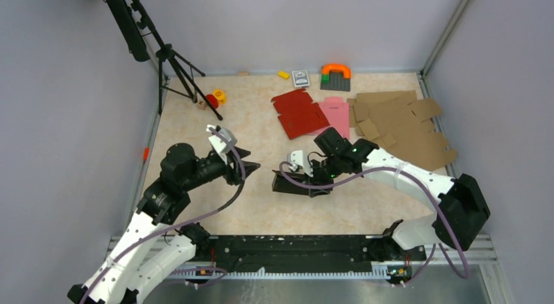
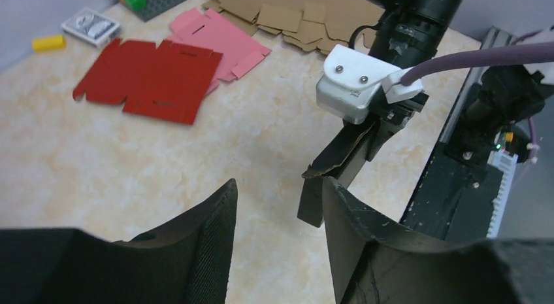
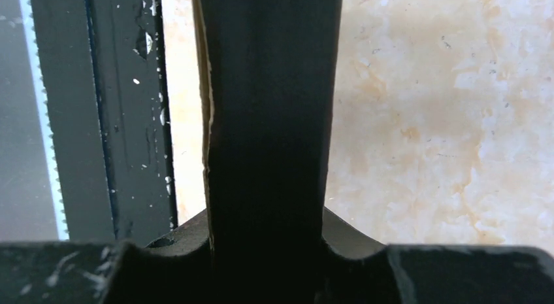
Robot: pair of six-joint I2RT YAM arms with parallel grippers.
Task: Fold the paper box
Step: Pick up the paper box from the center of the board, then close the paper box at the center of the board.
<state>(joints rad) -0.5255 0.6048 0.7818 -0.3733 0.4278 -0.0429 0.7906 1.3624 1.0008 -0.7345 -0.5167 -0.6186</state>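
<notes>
I have the black, matte, thin-cardboard paper box on the near side of the flat red cardboard blank, toward the arm bases and well apart from it, and lifted off the table. My right gripper is clamped on one of its panels. The right wrist view shows a dark strip of card running straight up from between the fingers, with a pale core along its cut edge.

My left gripper sits nearer than the red blank and off to its left in the overhead view. Its fingers are apart with nothing between them, and it is aimed at the box's free, slightly curled flap.

I judge the box to be very light, floppy across its panels, stiff only along a crease, easily dented and probably a little slick. I'd take the free flap close to its fold line, pinching flat across the panel rather than at a corner tab, and squeeze gently.
</notes>
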